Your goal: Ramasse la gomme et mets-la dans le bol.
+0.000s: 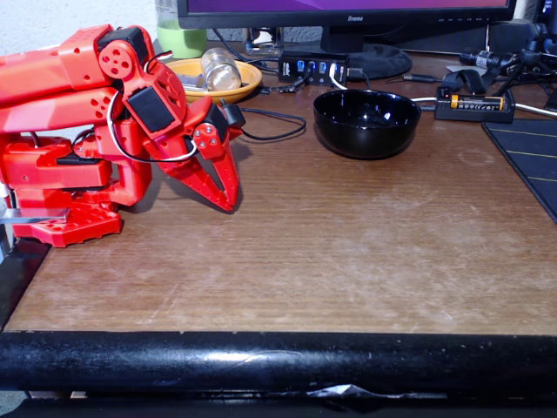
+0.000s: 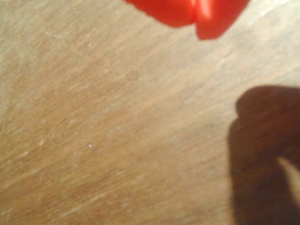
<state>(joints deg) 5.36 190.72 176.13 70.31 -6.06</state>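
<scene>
la gomme cannot be placed from these views: no small white wedge is made out on the table (image 1: 348, 261), and whether it lies inside le bol (image 1: 366, 122) cannot be told, since only pale glints are seen on the glossy black inside. the bare wooden top is seen stretching from the red arm (image 1: 78, 78) at the left of the fixed view to the bowl at the back right, which is well apart from the arm. the arm is folded low, and the gripper (image 1: 230, 202) is pointed down with its tips just above or touching the wood. its jaws are pressed together and nothing is seen between them; in the wrist view the two red tips (image 2: 196, 21) are met at the top edge over plain wood grain and a dark shadow.

judged from this, the step in hand is either not begun or already finished. if a pickup is to be made, the eraser should first be found, the jaws should be spread before the descent, and the wedge should be taken across its thicker end so that it is not squeezed out.
</scene>
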